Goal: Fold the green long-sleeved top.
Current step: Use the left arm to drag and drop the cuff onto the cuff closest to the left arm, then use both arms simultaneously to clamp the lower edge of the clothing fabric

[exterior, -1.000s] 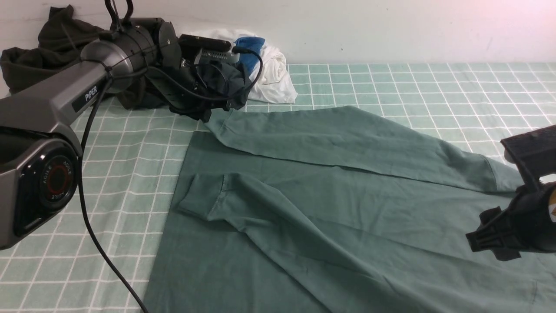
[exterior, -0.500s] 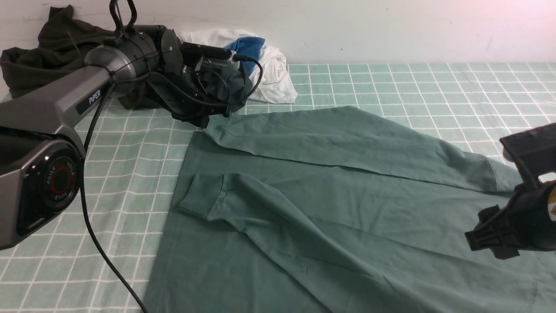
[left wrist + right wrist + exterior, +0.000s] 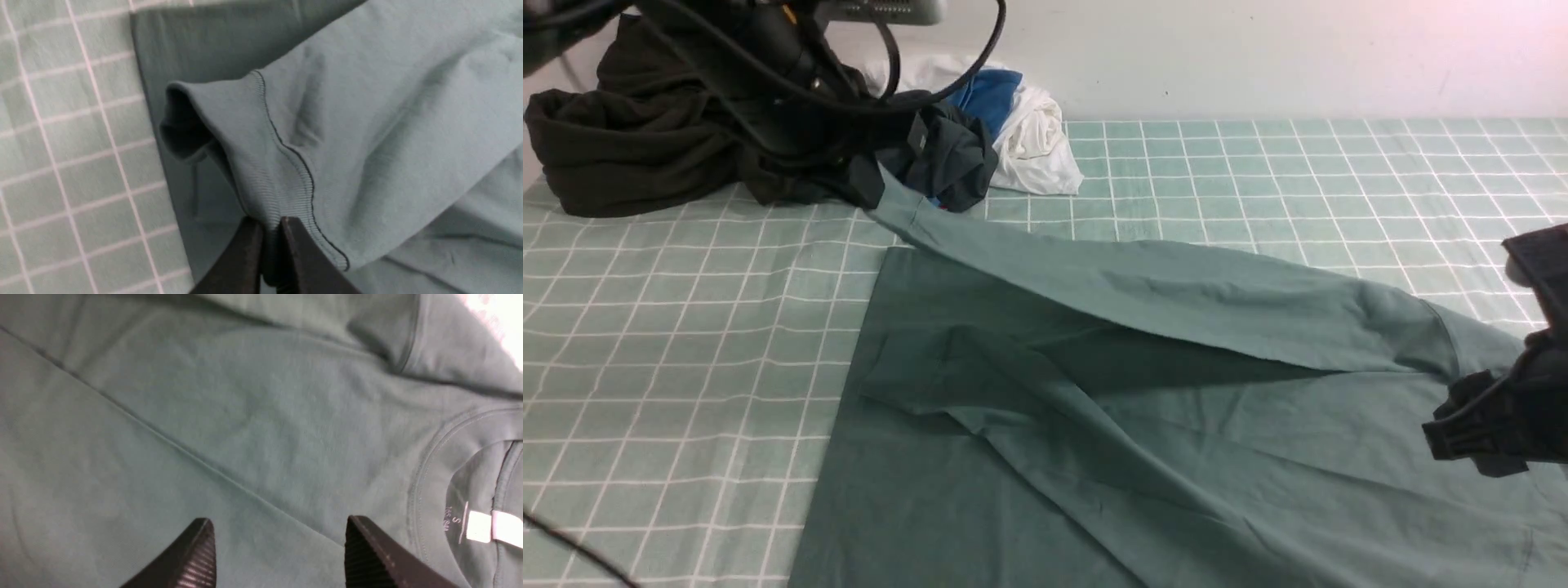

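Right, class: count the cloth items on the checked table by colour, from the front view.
Green: 1, the long-sleeved top
Dark: at least 2, one black and one blue-grey; exact number within the heap cannot be told
White: 1 bundle
Blue: 1 piece, tucked in the white bundle
Total: at least 5

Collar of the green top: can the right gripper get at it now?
Probably yes. The right gripper hangs open above the green top, and the collar lies uncovered close by, nothing between.

One green long-sleeved top (image 3: 1176, 457); one left end effector (image 3: 269, 222), one right end effector (image 3: 280, 522); at least three garments at the worktop's (image 3: 1258, 163) far left corner: black garment (image 3: 629, 139), blue-grey garment (image 3: 952, 155), white-and-blue garment (image 3: 1033, 139).
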Controlling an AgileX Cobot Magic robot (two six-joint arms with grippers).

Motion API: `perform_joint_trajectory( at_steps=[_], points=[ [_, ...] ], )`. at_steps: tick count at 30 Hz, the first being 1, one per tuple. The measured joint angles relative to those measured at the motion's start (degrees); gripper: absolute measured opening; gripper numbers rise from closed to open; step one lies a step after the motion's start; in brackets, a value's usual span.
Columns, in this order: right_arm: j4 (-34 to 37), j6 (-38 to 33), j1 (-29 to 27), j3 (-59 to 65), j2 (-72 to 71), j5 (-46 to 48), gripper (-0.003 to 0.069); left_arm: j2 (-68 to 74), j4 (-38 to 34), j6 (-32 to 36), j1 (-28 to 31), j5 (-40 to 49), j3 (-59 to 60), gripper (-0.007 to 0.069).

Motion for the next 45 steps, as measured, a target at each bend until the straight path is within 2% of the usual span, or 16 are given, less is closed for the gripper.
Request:
perform_joint_trajectory(
  at_steps=[7,13,16,21,22,23,24,26,29,30,31,34,41,45],
  points=[
    [1.31,-0.33,1.29,0.00,-5.01,1.16,0.0402,-16.36,-1.14,0.00,-6.61,-10.10,32.36,0.0027],
    [2.77,-3.52,6.13,0.00,-5.06,5.98,0.0402,-18.51,-0.70,0.19,-8.11,-16.68,46.20,0.0045],
    [4.71,-6.74,9.73,-0.61,-5.06,12.12,0.0402,-18.51,-0.32,3.12,-8.11,-17.02,48.98,0.0123],
    [9.25,-13.28,14.96,-2.63,-5.06,23.41,0.0402,-19.77,-0.33,12.85,-8.84,-10.93,48.66,0.0339],
    [9.44,-13.68,15.08,-2.70,-5.06,23.78,0.0402,-19.84,-0.33,13.27,-8.98,-10.19,48.66,0.0347],
    [10.99,-15.15,16.01,-2.83,-5.06,24.38,0.0402,-20.46,-0.55,16.63,-11.15,-7.56,48.76,0.0402],
    [11.45,-15.44,16.07,-2.83,-5.06,24.46,0.0402,-20.53,-0.69,16.96,-11.49,-7.12,48.80,0.0407],
    [13.24,-16.50,16.42,-2.83,-5.06,24.76,0.0402,-20.89,-0.91,21.41,-16.06,-6.07,49.86,0.0441],
    [14.74,-17.82,16.48,-2.83,-5.07,24.81,0.0402,-20.83,0.09,26.25,-23.17,-7.18,53.46,0.0451],
    [14.82,-17.81,16.48,-2.83,-5.07,24.81,0.0402,-20.83,0.41,26.53,-23.62,-7.48,53.78,0.0451],
    [15.11,-18.00,16.48,-2.83,-5.07,24.81,0.0402,-20.51,2.09,28.53,-27.09,-9.04,56.61,0.0451],
    [15.12,-18.20,16.48,-2.83,-5.12,24.81,0.0402,-19.19,5.54,29.75,-30.57,-13.10,60.53,0.0451],
    [15.12,-18.37,16.48,-2.83,-5.12,24.81,0.0402,-16.30,7.77,29.75,-31.43,-18.33,62.07,0.0440],
    [15.12,-18.44,16.48,-2.83,-5.12,24.81,0.0402,-16.18,9.19,28.60,-31.43,-18.98,62.07,0.0368]
  ],
)
